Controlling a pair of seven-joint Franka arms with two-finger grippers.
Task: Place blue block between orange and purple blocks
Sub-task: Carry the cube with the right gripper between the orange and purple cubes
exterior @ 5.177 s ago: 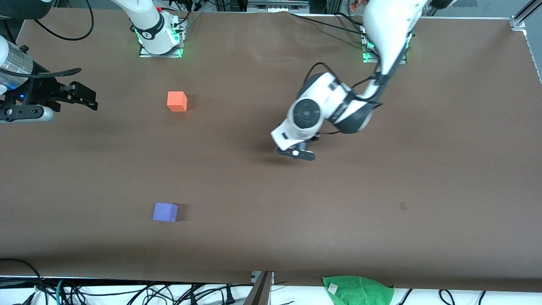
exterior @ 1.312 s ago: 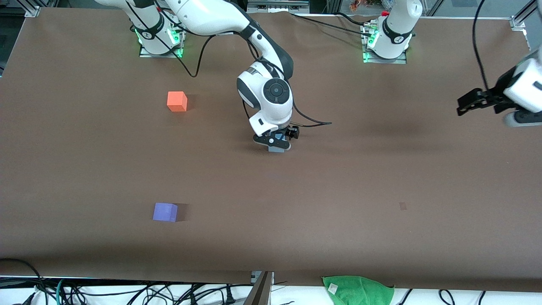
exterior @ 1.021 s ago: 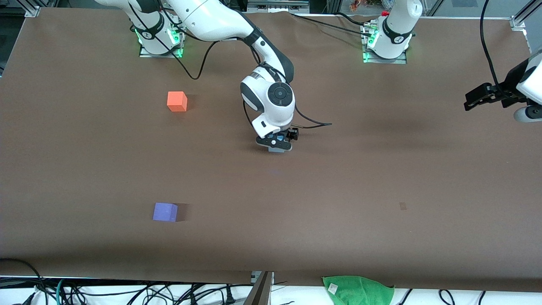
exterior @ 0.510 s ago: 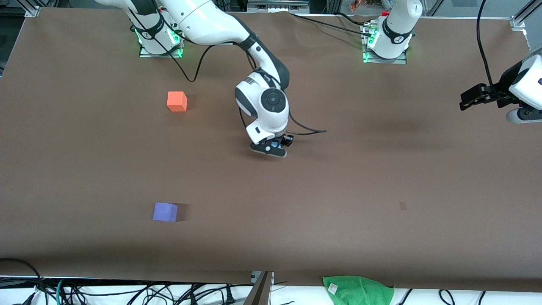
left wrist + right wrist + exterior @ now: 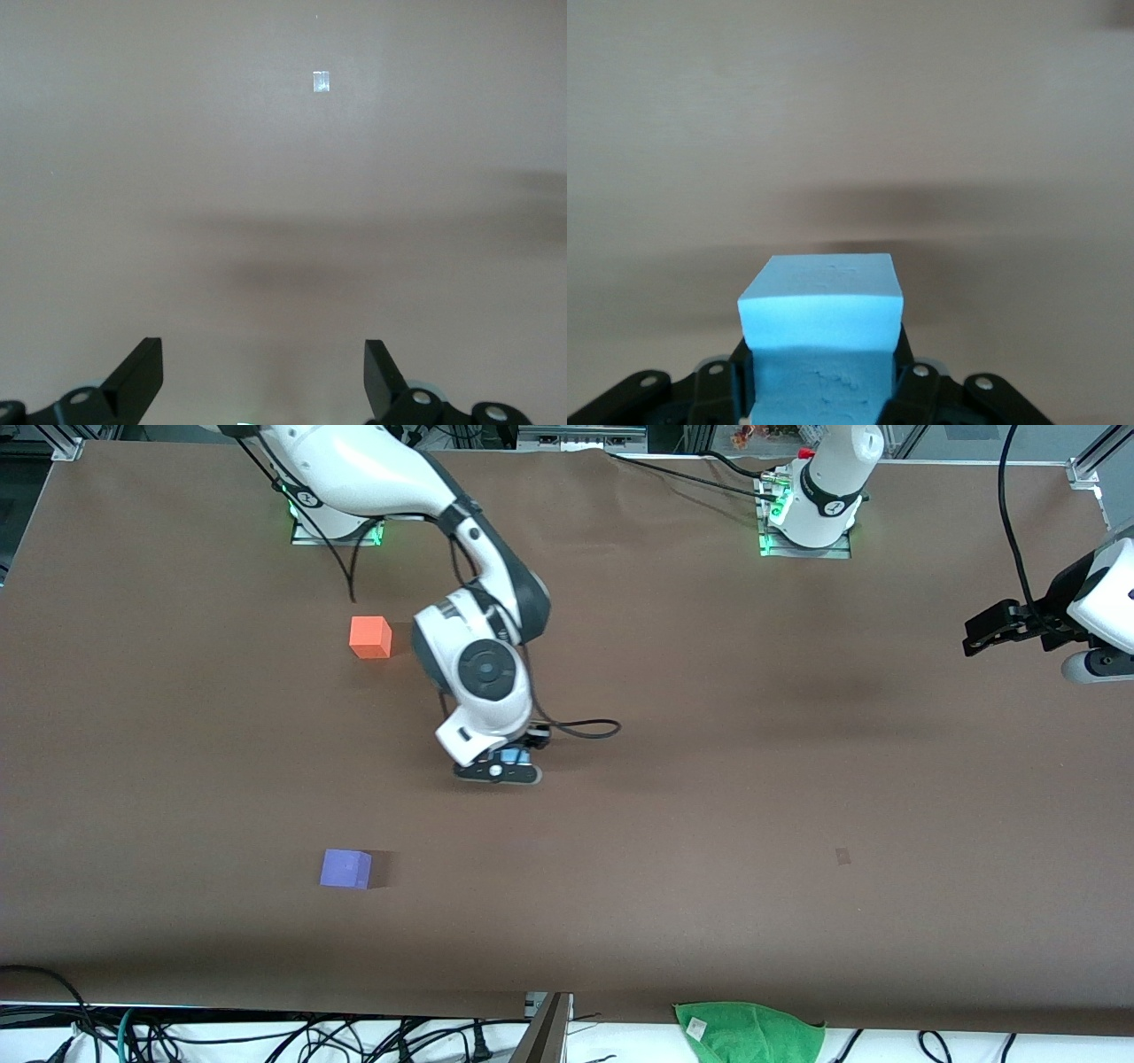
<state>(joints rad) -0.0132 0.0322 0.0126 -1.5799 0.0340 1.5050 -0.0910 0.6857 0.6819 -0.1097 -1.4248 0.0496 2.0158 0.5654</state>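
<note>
My right gripper (image 5: pixel 498 771) is shut on the blue block (image 5: pixel 822 341) and holds it above the brown table, over the middle strip between the two other cubes' rows. The block shows as a sliver of blue in the front view (image 5: pixel 510 757). The orange block (image 5: pixel 369 638) sits on the table toward the right arm's end, farther from the front camera. The purple block (image 5: pixel 345 869) sits nearer the front camera, in line with the orange one. My left gripper (image 5: pixel 983 631) is open and empty, held above the left arm's end of the table, waiting.
A green cloth (image 5: pixel 749 1029) lies off the table's front edge. A small pale mark (image 5: pixel 322 81) shows on the table (image 5: pixel 797 797) under the left gripper. Cables hang below the front edge.
My right gripper has carried the blue block toward the right arm's end of the table and nearer the front camera. The left arm has risen and moved toward its own end of the table. The orange and purple blocks have not moved.
</note>
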